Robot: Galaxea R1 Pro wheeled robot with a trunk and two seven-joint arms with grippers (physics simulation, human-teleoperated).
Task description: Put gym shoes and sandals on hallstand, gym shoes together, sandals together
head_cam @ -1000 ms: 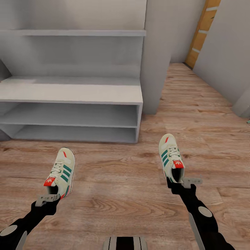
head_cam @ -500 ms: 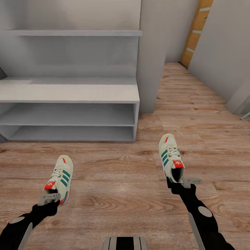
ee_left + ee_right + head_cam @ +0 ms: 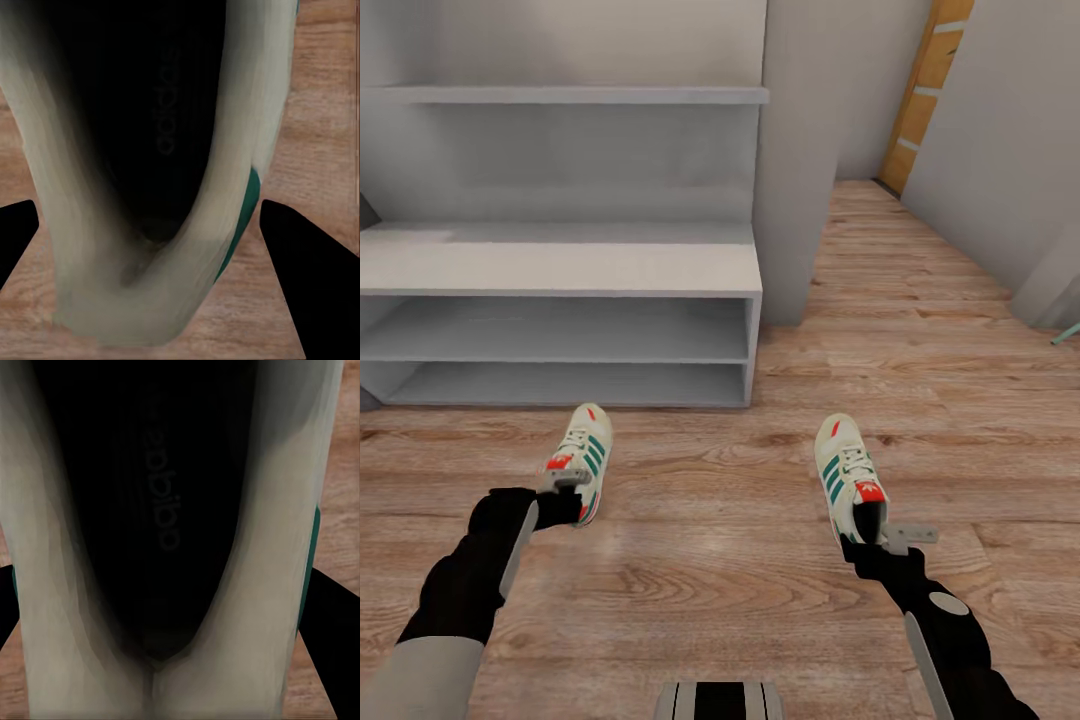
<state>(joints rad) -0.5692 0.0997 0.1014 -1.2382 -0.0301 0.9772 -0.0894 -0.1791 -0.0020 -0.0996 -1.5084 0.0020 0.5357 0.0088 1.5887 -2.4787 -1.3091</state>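
I see the two gym shoes, cream-white with green stripes and red tongues, toes pointing toward the hallstand (image 3: 560, 265). My left gripper (image 3: 563, 492) is shut on the heel of the left gym shoe (image 3: 586, 455), held over the corridor floor (image 3: 710, 500) just in front of the rack's lower shelves. My right gripper (image 3: 877, 535) is shut on the heel of the right gym shoe (image 3: 844, 468), right of the rack's end. In each wrist view the shoe's dark opening (image 3: 150, 135) (image 3: 165, 510) sits between black fingers (image 3: 307, 285) (image 3: 330, 637). The sandals are out of view.
A grey wall pillar (image 3: 795, 160) stands at the rack's right end. The corridor runs on past it to a wooden door (image 3: 922, 90). A teal object (image 3: 1068, 335) pokes in at the right edge. My base (image 3: 720, 700) shows at the bottom.
My left arm has swung forward and to the right, carrying its gym shoe closer to the rack. The right arm and its shoe have barely moved.
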